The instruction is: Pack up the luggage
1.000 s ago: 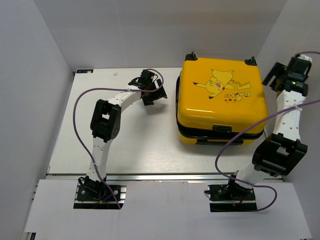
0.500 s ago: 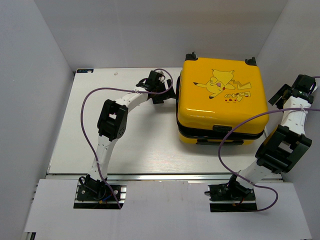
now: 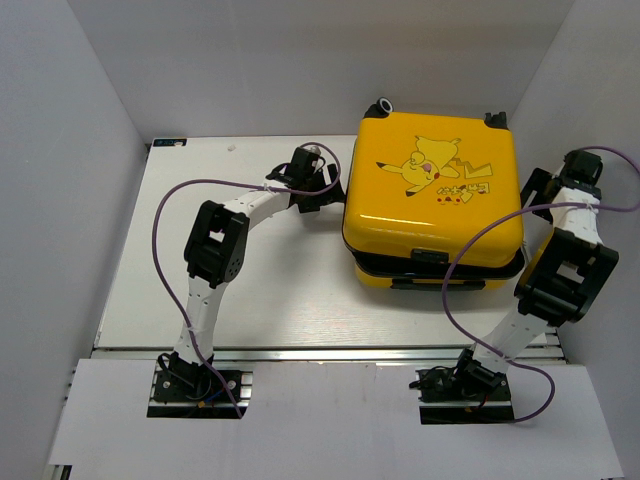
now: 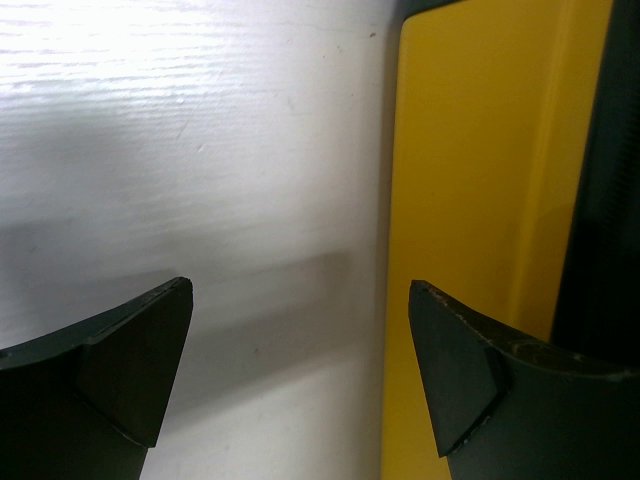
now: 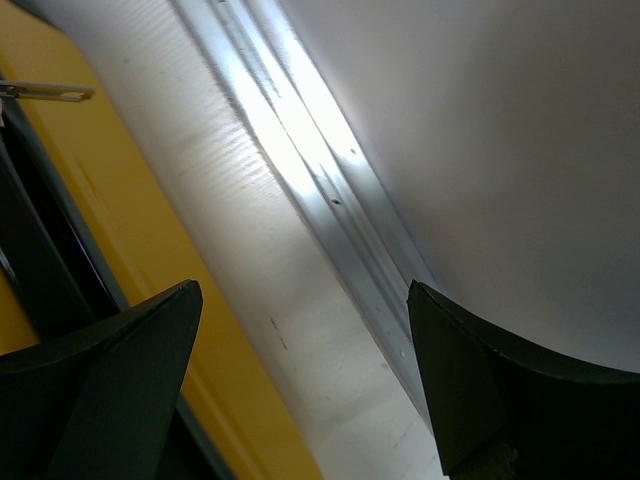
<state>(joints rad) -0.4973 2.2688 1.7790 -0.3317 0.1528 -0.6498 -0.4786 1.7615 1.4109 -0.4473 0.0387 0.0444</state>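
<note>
The luggage (image 3: 432, 195) is a yellow hard-shell suitcase with a Pikachu print, lying flat at the table's back right. Its top shell sits shifted left over the lower shell, with black zipper trim showing along the front. My left gripper (image 3: 332, 185) is open at the case's left side. In the left wrist view the yellow wall (image 4: 480, 200) lies just behind my right finger (image 4: 480, 380), and nothing sits between the fingertips (image 4: 300, 370). My right gripper (image 3: 542, 188) is open beside the case's right side. The yellow edge (image 5: 130, 240) runs past its left finger, with nothing inside the gripper (image 5: 300, 380).
The white table (image 3: 260, 280) stretches left and in front of the case. A grey side wall (image 5: 520, 150) and an aluminium rail (image 5: 330, 190) run close along the right arm. Purple cables (image 3: 160, 230) loop from both arms.
The left gripper has moved right, up to the case's left side. The right gripper has come forward along its right side. The top shell has shifted left.
</note>
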